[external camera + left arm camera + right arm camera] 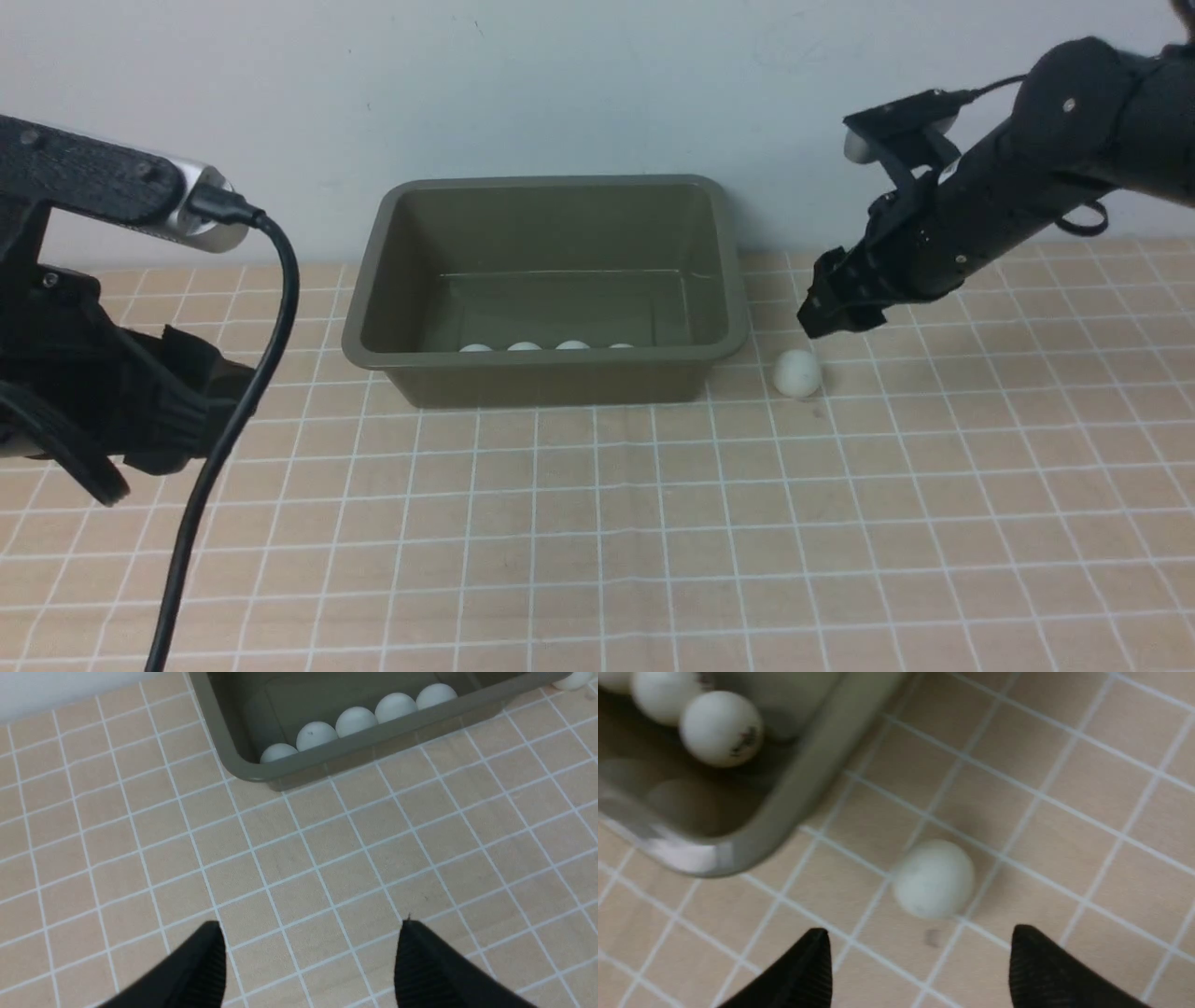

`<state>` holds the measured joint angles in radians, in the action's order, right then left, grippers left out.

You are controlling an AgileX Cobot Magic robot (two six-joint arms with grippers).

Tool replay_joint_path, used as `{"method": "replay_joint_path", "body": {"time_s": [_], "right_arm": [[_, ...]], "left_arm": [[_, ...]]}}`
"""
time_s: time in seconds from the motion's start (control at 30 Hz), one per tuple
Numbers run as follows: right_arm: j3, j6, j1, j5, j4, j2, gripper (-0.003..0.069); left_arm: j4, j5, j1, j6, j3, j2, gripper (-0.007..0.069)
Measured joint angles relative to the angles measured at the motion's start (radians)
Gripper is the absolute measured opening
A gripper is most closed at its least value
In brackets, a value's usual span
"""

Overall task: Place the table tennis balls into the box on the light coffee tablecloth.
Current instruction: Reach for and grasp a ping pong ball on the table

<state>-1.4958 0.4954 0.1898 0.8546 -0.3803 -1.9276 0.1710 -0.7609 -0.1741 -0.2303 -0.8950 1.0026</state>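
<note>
— Where did the box (560, 385) stand?
— On the cloth (653, 523), toward the far side and about midway between the arms. It sat upright with its open top facing up.

— And the balls (356, 721)?
— Five lay inside the box, side by side in a row against its near wall. The front view showed only the tops of four over the rim, but the left wrist view showed all five. A sixth ball (796, 373) lay outside on the cloth, just right of the box's near right corner. It was close to the box but not touching it.

— What did the right gripper (831, 308) hold?
— Nothing. Its jaws stood apart and empty. It hung just above the loose ball, a little to the far right of it. In the right wrist view the ball lay just past the fingertips (803, 970), not between them, with no contact to be seen.

— And the left gripper (310, 938)?
— It was released too, jaws wide with only bare cloth between them. It hung at the near left, well apart from the box and from every ball.
</note>
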Motion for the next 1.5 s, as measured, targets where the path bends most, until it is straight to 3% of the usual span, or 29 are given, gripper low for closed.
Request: {"method": "replay_joint_path", "body": {"time_s": [0.13, 0.4, 1.23, 1.5], "right_arm": [[-0.002, 0.074, -0.052, -0.003, -0.072, -0.009, 0.0477], [-0.021, 0.192, -0.063, 0.005, -0.207, -0.078, 0.0477], [-0.023, 0.246, 0.01, -0.103, -0.227, -0.224, 0.0475], [-0.023, 0.242, 0.01, -0.16, -0.227, -0.227, 0.0369]], "left_arm": [[0.003, -0.02, 0.0, 0.0, 0.0, 0.0, 0.0404], [0.004, -0.02, 0.0, 0.0, 0.0, 0.0, 0.0404], [0.005, -0.021, 0.0, 0.0, 0.0, 0.0, 0.0404], [0.006, -0.024, 0.0, 0.0, 0.0, 0.0, 0.0404]]}}
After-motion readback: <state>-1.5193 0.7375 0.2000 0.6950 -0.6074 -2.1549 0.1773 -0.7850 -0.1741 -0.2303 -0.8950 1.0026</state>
